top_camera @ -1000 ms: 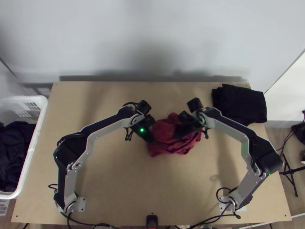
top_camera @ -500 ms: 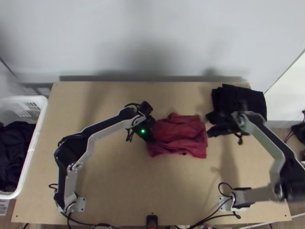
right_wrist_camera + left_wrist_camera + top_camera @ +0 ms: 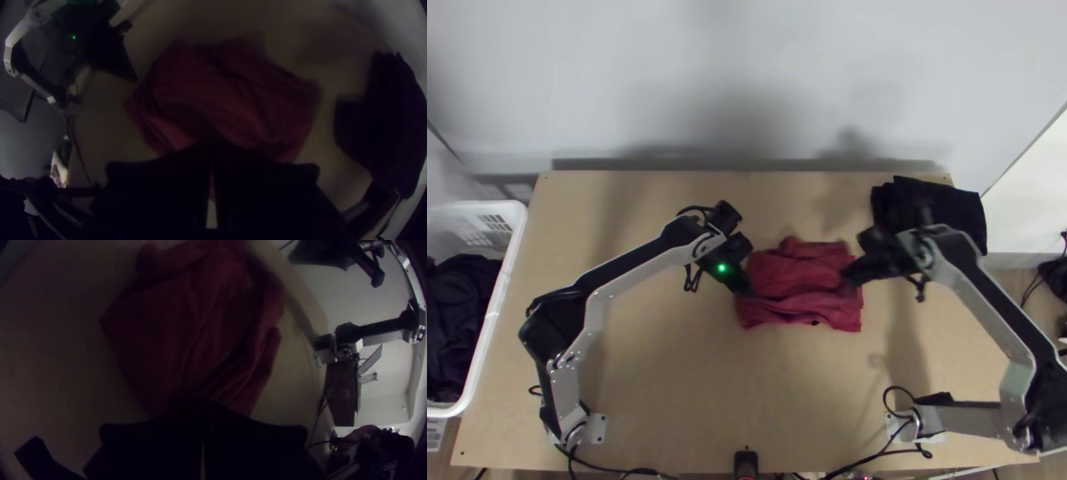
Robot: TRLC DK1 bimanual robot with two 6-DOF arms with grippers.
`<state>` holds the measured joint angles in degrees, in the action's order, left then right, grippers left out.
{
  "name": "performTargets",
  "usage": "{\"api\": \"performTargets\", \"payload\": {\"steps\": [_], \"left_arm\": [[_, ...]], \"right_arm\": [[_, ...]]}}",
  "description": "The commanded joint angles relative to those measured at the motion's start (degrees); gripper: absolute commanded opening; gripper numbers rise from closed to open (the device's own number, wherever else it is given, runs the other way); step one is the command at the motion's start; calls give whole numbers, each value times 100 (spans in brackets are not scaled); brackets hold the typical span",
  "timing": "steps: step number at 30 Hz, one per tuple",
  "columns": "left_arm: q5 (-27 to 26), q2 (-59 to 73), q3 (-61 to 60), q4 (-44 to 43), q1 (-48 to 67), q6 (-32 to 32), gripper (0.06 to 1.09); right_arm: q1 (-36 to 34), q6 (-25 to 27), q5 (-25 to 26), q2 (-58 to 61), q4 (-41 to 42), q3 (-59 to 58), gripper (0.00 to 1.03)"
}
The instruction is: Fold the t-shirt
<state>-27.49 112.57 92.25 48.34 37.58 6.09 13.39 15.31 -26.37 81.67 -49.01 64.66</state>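
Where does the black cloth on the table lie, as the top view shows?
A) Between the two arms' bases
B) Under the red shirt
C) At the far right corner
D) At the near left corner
C: the black cloth lies at the far right corner of the table, beyond and right of the red shirt.

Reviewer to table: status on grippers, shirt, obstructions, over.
Shirt rumpled. Left gripper shut at its left edge, right gripper shut at its right side, hold unclear. Black cloth apart, far right corner.
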Motion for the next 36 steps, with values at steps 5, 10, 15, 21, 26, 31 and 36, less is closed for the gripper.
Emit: {"api": "performTargets", "payload": {"steps": [5,10,15,21,26,31,36], "left_arm": [[-539,-772,-190,273,-383,130,10],[-600,-860,-207,317,-629,147,10],[-626,-974,-357,343,-656,200,10],[-626,-1027,-559,343,-717,261,10],[-626,-1141,-638,352,-805,288,10],[-618,-1387,-761,396,-1042,288,10],[-398,-1704,-858,396,-1218,288,42]], "right_arm": [[1026,-371,-949,1132,261,372,3],[1087,-283,-1274,1686,384,328,3],[1280,-283,-1511,2028,384,301,3],[1298,-195,-1503,2433,577,38,3],[1298,-239,-1415,2679,595,108,3],[1316,-248,-1371,2345,445,117,21],[1535,-274,-1116,1281,252,222,62]]}}
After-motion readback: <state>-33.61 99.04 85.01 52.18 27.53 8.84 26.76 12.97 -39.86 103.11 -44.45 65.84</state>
